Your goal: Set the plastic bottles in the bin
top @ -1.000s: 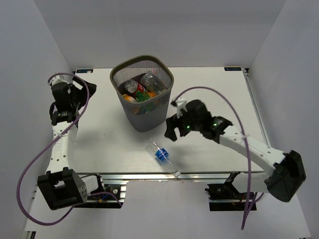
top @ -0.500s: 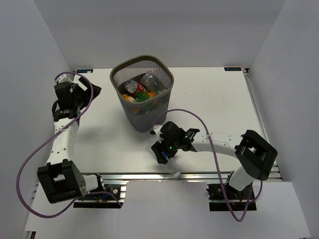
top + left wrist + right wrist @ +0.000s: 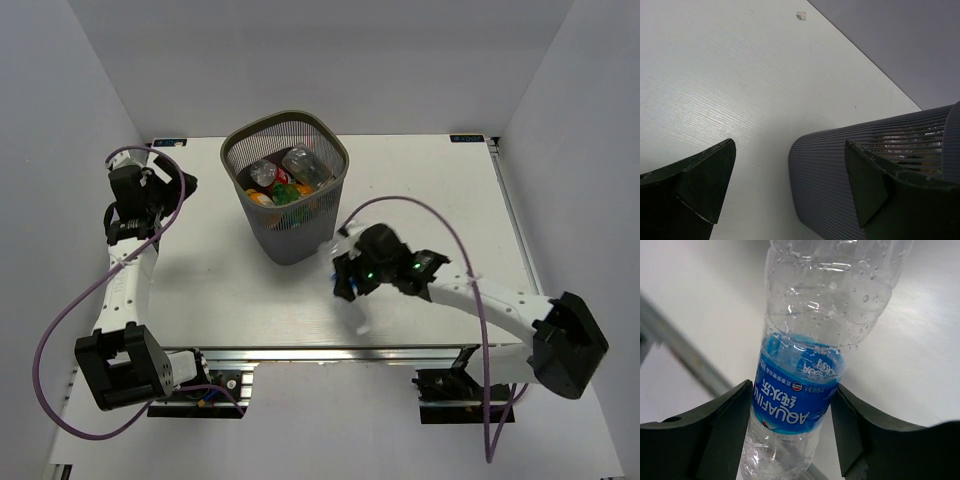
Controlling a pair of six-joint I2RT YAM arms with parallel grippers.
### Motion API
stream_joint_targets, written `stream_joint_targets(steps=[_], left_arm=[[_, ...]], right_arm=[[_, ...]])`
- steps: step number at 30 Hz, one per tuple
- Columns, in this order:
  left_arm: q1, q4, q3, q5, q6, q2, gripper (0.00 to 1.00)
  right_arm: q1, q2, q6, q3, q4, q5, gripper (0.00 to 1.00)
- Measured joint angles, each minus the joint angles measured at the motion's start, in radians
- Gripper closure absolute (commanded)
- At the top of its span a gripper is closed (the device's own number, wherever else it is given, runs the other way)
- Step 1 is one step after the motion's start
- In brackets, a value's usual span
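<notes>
Close to the table edge, right fingers clench a bottle; left fingers gape beside the bin.

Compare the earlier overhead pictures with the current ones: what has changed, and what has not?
The right gripper swung down to the blue-labelled bottle lying in front of the bin, closed its fingers on it and moved it slightly rightward. The bin, the bottles inside it and the open left gripper stayed roughly put.

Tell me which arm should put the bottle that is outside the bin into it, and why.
Right. Its end effector grips the blue-labelled bottle just beside the bin. The left end effector is open and empty, on the bin's other side.
</notes>
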Motion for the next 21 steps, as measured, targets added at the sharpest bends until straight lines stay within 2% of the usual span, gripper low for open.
stream_joint_targets(steps=[5, 9, 14, 18, 21], left_arm=[[0.0, -0.005, 0.0, -0.017, 0.0, -0.005, 0.02], [0.0, -0.006, 0.0, -0.021, 0.0, -0.006, 0.02], [0.0, -0.008, 0.0, -0.033, 0.008, -0.006, 0.02], [0.0, -0.01, 0.0, -0.039, 0.013, -0.007, 0.02], [0.0, -0.014, 0.0, -0.039, 0.015, -0.011, 0.02]], right_arm=[[-0.32, -0.106, 0.094, -0.042, -0.055, 0.079, 0.86], [-0.457, -0.178, 0.112, 0.005, -0.134, 0.172, 0.86], [-0.515, -0.262, 0.05, 0.193, -0.047, 0.167, 0.86], [-0.516, -0.239, -0.093, 0.421, 0.09, 0.026, 0.87], [-0.504, -0.124, -0.219, 0.652, 0.138, -0.136, 0.86]])
